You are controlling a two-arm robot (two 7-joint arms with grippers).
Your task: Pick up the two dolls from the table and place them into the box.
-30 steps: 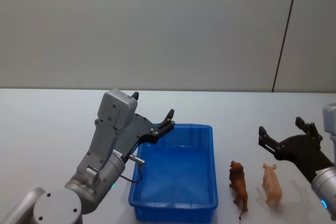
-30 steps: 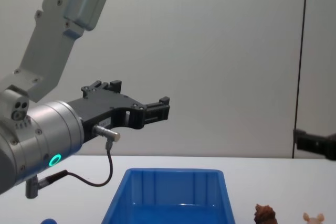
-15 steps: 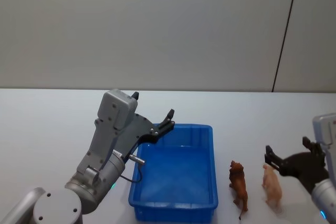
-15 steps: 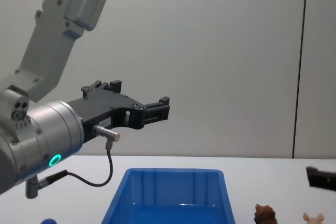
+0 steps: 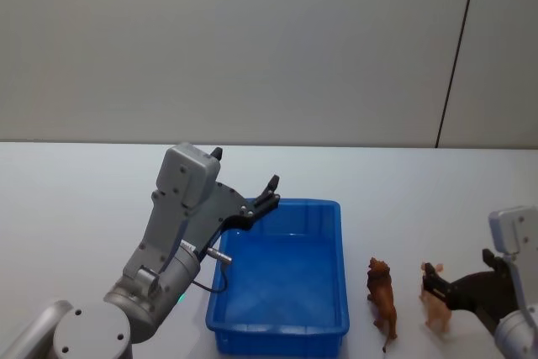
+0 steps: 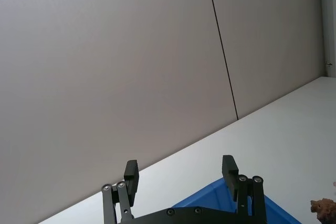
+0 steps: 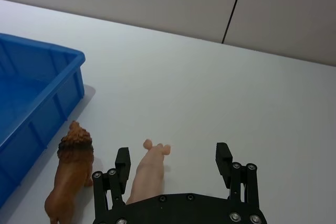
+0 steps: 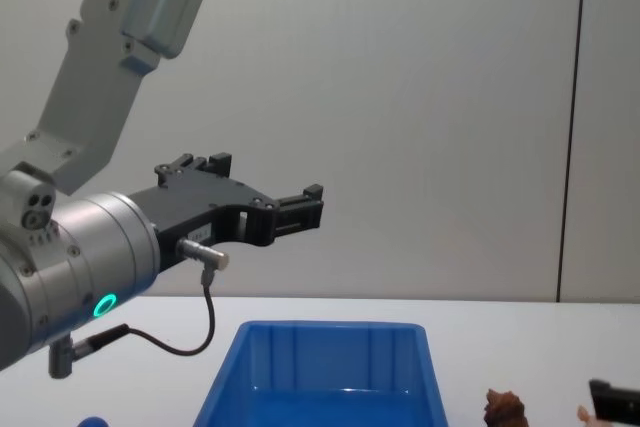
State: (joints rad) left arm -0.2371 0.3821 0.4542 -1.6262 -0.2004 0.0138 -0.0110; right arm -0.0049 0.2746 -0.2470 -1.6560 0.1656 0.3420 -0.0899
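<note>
So the right hand (image 7: 173,153) sits low over the white bench (image 5: 76,191) near its front right edge. Its fingers are apart, straddling the small pale pink toy pig (image 7: 148,170). Looks like they aren't touching it, but hard to say. The shaggy brown toy lion (image 5: 382,296) stands just beside the pig, between it and the bright blue rectangular plastic bin (image 5: 282,292). Left hand (image 6: 179,166) hovers above the bin's back left corner, fingers spread too, holding nothing.
</note>
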